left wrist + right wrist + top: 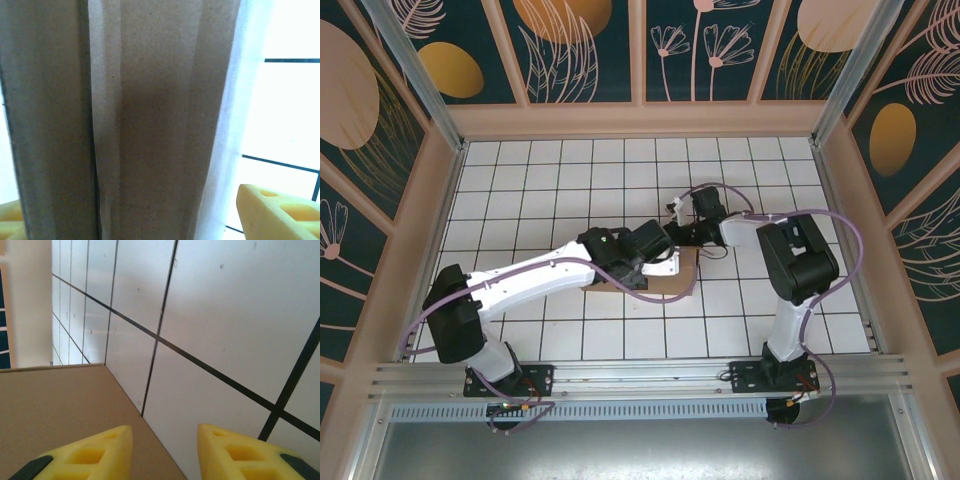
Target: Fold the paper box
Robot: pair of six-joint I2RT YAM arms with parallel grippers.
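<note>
the box (672,286) lies beneath both wrists. the left gripper (130,212) hangs over the box's left part, jaws spread wide astride a creased cardboard panel and not pinching it — probably placed to steady that fold. the right gripper (165,436) sits at the box's right edge, parted and empty — one finger over cardboard, the other beyond the edge.

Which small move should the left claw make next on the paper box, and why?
Probably close the left claw on the paper box. Its fingers stand apart astride a cardboard panel, a gap showing beside one finger, so it grips nothing. The right claw is open too, over the box's edge and the tiles. Closing would let it grasp the panel.
</note>
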